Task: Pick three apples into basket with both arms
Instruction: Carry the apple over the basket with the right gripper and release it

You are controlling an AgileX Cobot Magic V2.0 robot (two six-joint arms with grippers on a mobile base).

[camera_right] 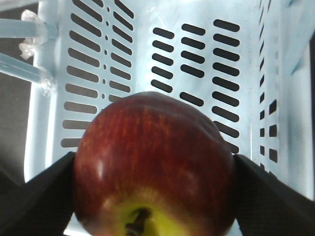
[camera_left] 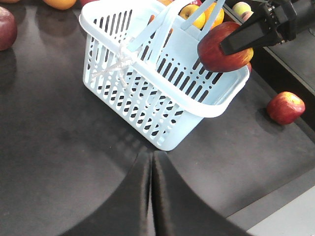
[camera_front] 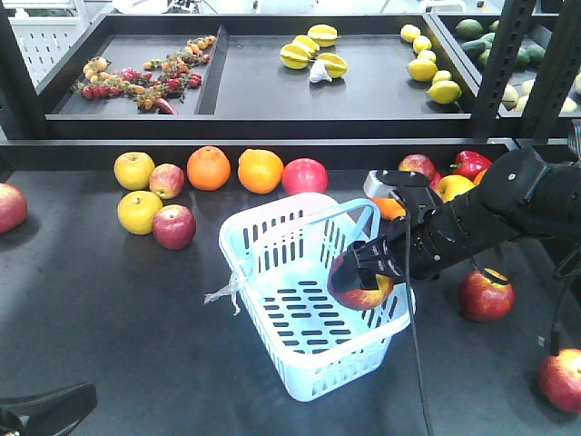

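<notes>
Dark desk point(camera_front: 91, 300): our right tool point(camera_front: 361, 272) clamps a red apple point(camera_front: 368, 295) over the empty basket point(camera_front: 272, 227), left tool point(camera_left: 150, 196) closed on nothing; we judge this the drop step, needing slight lowering, then release.

A dark red apple point(camera_right: 155, 167) with yellow stem patch, pale blue slotted basket point(camera_front: 272, 227), black claw point(camera_front: 363, 271).

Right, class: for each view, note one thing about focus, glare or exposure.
Front view: sharp, evenly lit. Left wrist view: the left gripper is a dark, soft-edged blur. Right wrist view: the apple is dark and shaded, the basket looks washed out.
</notes>
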